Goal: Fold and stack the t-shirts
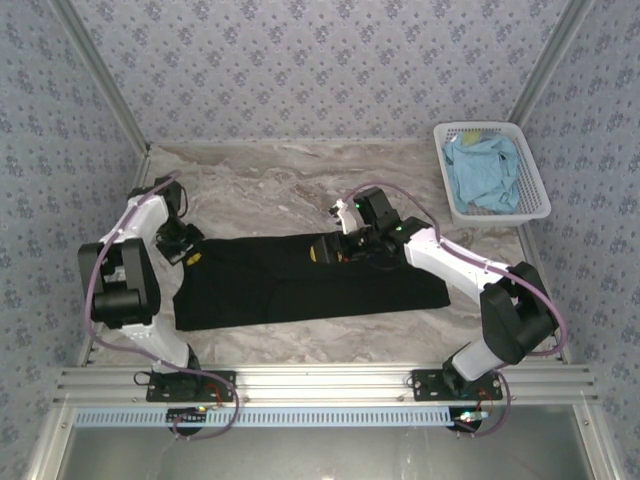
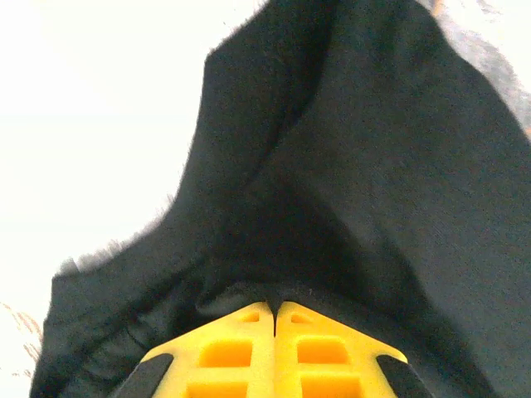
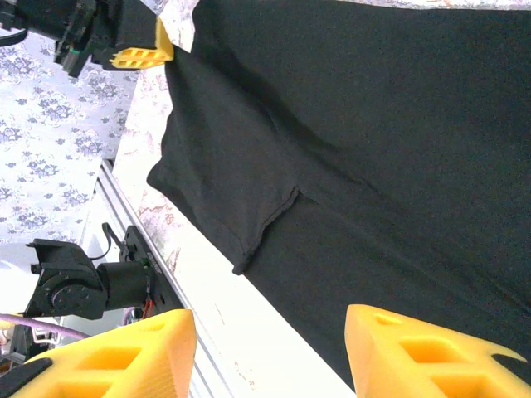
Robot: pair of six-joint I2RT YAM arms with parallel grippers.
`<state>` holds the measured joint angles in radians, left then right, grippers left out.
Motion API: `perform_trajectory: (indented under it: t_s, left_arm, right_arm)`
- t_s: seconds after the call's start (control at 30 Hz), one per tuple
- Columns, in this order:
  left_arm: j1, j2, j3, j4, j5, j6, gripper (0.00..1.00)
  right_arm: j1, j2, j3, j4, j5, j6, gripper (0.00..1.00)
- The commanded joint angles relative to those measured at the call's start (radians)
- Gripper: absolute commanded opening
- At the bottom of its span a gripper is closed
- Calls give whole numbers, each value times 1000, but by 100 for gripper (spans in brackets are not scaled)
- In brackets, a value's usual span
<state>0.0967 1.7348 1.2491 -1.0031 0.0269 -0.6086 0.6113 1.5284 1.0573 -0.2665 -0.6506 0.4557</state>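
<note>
Left claw (image 2: 274, 311) was clamped shut on the edge of the black t-shirt (image 1: 300, 285), its yellow fingertips pressed together with dark cloth bunched just beyond them. The right claw (image 3: 272, 319) hovered part-open above the same shirt, nothing between its fingers.

The black tee lay across the middle of the desk (image 1: 300, 180) as a long dark band, no rose print showing. The left claw gripped it at its 9 o'clock end, while the right claw hung over its 12 o'clock edge. The light blue t-shirt (image 1: 485, 170) sat crumpled in the white basket (image 1: 535, 205) at 2 o'clock, well apart.

By that layout the job looked barely begun: at most a first fold on the black tee, with the cross-folds, the whole blue tee and the stack not yet done.

The overhead view alone gave the basket and both arms' spacing. The right wrist view added a sleeve hem lying over the shirt's body and the left claw at the shirt's corner. The left wrist view confirmed the pinch itself.
</note>
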Motion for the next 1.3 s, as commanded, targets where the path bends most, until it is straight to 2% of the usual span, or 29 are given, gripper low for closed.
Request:
perform_trajectory:
  t_s: [0.0, 0.1, 0.13, 0.17, 0.23, 0.33, 0.47, 0.6, 0.73, 0.87, 1.0, 1.13, 1.27]
  left_arm:
    - [-3, 23, 25, 34, -108, 43, 8]
    - [-21, -5, 45, 20, -169, 32, 43]
    - [-38, -30, 47, 8, -198, 24, 48]
    - [-55, -56, 46, -7, -220, 13, 49]
    - [-93, -142, 14, -38, -222, -50, 49]
    - [-180, -261, -102, -29, -91, -211, 44]
    - [-305, -327, -265, 78, 54, -441, 35]
    - [-348, -305, -372, 208, 102, -577, 30]
    - [-346, -183, -360, 259, 93, -566, 28]
    - [-324, -17, -262, 267, 81, -496, 27]
    - [-294, 147, -80, 260, 47, -409, 27]
    - [-289, 353, 217, 234, 33, -301, 27]
    - [-310, 549, 554, 201, 69, -237, 27]
  right_arm:
    - [-16, -5, 11, -40, 18, 0, 53]
    - [-51, -23, -6, -64, 62, -1, 52]
    - [-72, -27, -9, -88, 93, -5, 52]
    - [-92, -28, -8, -118, 131, -13, 52]
    - [-152, -25, -5, -198, 214, -38, 50]
    - [-239, -4, 1, -297, 329, -75, 47]
    - [-323, 89, 57, -432, 455, -131, 41]
    - [-361, 212, 126, -521, 551, -155, 40]
    - [-372, 329, 210, -576, 607, -141, 39]
    - [-375, 394, 224, -611, 653, -107, 41]
    - [-382, 369, 179, -623, 661, -43, 42]
    - [-371, 310, 44, -601, 617, 72, 43]
    - [-320, 208, -126, -537, 554, 282, 45]
